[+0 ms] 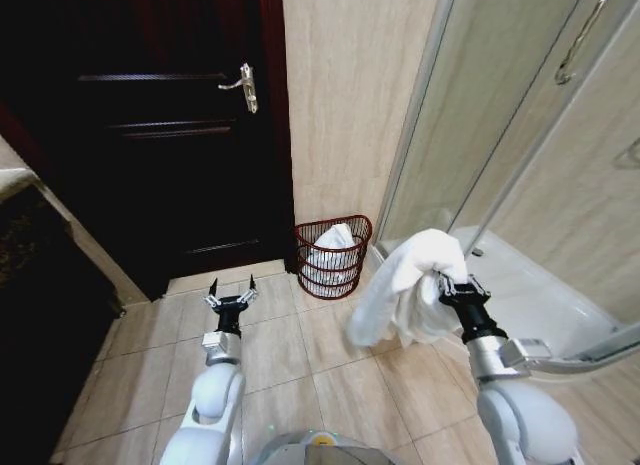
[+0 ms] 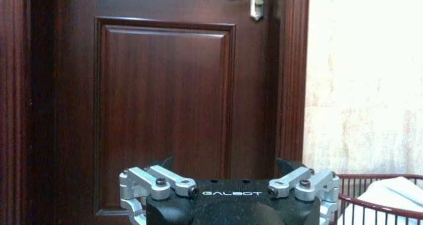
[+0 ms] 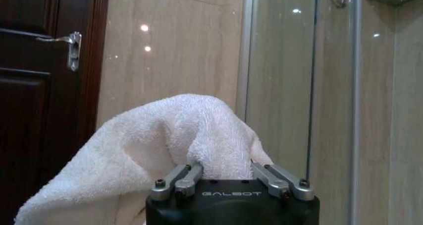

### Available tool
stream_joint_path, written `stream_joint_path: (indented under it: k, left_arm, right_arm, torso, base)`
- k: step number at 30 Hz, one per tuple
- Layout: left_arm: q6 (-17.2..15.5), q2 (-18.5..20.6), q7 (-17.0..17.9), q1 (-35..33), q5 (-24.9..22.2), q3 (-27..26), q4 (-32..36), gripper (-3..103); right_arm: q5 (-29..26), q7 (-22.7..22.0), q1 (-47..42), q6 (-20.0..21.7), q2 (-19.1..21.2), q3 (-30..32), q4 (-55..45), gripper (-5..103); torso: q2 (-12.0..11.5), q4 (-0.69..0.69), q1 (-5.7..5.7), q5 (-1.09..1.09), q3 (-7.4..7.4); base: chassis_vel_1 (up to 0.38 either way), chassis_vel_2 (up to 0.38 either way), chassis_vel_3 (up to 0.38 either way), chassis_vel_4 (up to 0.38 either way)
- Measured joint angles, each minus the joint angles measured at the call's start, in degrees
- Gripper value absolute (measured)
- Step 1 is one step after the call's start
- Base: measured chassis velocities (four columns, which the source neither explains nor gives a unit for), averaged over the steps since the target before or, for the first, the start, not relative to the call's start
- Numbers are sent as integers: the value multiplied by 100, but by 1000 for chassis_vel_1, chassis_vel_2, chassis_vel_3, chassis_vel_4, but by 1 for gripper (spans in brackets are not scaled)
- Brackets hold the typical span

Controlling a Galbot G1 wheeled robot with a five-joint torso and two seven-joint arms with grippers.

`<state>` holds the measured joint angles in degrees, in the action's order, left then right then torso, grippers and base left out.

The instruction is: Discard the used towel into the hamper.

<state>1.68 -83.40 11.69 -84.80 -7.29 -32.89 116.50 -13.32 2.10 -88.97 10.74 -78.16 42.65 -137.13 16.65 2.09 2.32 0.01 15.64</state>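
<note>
A white towel [image 1: 410, 285] hangs in folds from my right gripper [image 1: 447, 282], which is shut on it and held above the floor, right of and nearer than the hamper. In the right wrist view the towel [image 3: 165, 145] drapes over the fingers. The hamper [image 1: 333, 257] is a round dark red wire basket on the floor against the tiled wall, with white cloth inside; its rim [image 2: 380, 205] also shows in the left wrist view. My left gripper [image 1: 231, 288] stands open and empty, left of the hamper, in front of the door.
A dark wooden door [image 1: 170, 125] with a metal handle [image 1: 245, 85] is at the left. A glass shower enclosure [image 1: 520, 135] with a white tray [image 1: 540, 295] rises at the right. Beige floor tiles [image 1: 290, 355] lie between my arms.
</note>
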Motion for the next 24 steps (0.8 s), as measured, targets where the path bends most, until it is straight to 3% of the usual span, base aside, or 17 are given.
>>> stream_joint_path:
  k: [5, 16, 24]
  left_arm:
    - [-70, 35, -585, -123, -162, -375, 118, 100]
    - [-167, -212, -754, -149, -221, -569, 261, 100]
    - [-126, -334, -651, -566, -102, -605, 469, 100]
  right_arm:
    - [33, 107, -31, -5, 0, 10, 66, 20]
    - [-8, 54, 77, 8, 242, 25, 211, 20]
    - [99, 108, 228, 113, 256, -131, 314, 20]
  torso:
    - [0, 0, 0, -1, 0]
    - [0, -1, 0, 0, 0]
    - [0, 1, 0, 0, 0]
  base:
    - [0, 0, 0, 0]
    - [0, 0, 0, 0]
    - [0, 0, 0, 0]
